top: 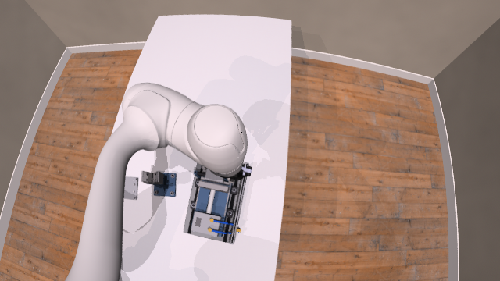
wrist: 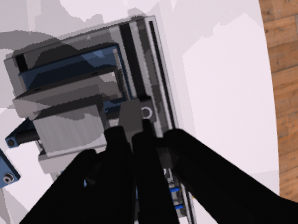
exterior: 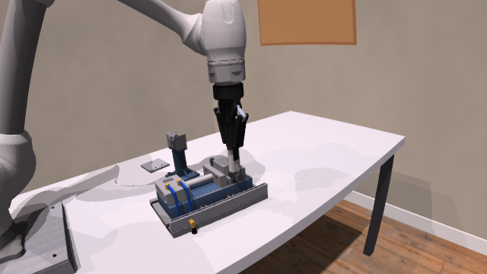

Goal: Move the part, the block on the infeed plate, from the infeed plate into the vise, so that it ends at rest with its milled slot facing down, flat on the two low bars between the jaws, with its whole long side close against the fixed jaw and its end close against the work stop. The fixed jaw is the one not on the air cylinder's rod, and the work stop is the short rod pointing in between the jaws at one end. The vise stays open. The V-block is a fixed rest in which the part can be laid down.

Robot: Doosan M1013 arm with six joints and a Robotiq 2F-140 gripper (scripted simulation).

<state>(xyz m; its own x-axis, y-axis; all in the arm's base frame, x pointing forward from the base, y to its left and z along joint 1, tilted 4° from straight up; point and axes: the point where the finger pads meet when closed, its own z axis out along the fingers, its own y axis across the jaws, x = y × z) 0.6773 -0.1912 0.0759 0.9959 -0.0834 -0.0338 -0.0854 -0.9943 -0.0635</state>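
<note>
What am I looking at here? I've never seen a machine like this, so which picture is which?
It is one big white robot arm bolted to a white table. One picture looks straight down from above, one looks from the side of the room, and one comes from a camera on the arm's wrist. The black pincer at its end is the gripper. Its fingers are closed together and hold nothing, with the tips down at the far end of the vise, the blue and grey clamp. Behind it stand the V-block, a notched rest on a blue post, and the infeed plate, a small flat grey plate.
</note>
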